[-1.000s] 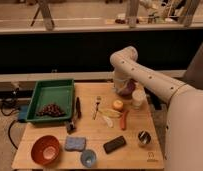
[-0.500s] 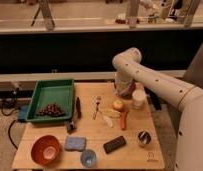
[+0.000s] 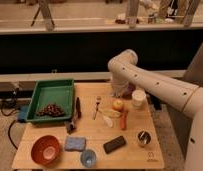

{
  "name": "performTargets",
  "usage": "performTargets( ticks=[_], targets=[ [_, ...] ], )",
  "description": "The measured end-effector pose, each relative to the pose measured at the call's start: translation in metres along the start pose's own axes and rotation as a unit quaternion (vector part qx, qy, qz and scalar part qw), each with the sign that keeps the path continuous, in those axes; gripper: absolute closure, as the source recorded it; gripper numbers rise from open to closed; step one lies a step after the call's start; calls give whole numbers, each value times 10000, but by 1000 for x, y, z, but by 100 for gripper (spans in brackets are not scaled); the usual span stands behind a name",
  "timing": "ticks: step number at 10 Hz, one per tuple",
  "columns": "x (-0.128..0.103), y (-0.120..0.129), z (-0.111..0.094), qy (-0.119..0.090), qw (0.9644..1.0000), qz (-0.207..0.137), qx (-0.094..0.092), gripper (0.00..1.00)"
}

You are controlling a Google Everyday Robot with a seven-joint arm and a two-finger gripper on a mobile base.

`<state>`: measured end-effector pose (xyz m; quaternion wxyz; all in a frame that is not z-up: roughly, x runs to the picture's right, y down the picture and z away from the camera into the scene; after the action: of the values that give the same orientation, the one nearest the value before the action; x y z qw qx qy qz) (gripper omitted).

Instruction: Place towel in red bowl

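The red bowl [image 3: 45, 150] stands empty at the front left corner of the wooden table [image 3: 95, 132]. My gripper [image 3: 120, 93] hangs low over the back middle of the table, at the end of the white arm that reaches in from the right. The wrist mostly hides it, and it is shut. A small pale lavender patch [image 3: 127, 91], which looks like the towel, shows right at the gripper. I cannot tell whether it is held or lies on the table. The bowl is far from the gripper, diagonally across the table.
A green tray [image 3: 51, 96] with a dark heap sits at the back left. A blue-grey pad [image 3: 75, 144], a blue cup [image 3: 88, 158] and a black slab [image 3: 114, 144] lie along the front. A white cup [image 3: 139, 99], an orange fruit [image 3: 118, 104], utensils and a metal can [image 3: 143, 137] lie in the middle and right.
The arm has shifted slightly to the right and up over the back of the table. Nothing on the table has moved.
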<state>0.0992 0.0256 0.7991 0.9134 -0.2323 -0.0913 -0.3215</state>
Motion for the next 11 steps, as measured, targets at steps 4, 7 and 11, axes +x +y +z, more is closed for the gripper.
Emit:
performTargets(
  ticks=[4, 7, 11],
  targets=[
    [-39, 3, -7, 3, 9994, -335, 18, 96],
    [-65, 1, -14, 5, 9980, -638, 20, 96],
    [-118, -8, -21, -4, 9937, -1124, 41, 96]
  ],
)
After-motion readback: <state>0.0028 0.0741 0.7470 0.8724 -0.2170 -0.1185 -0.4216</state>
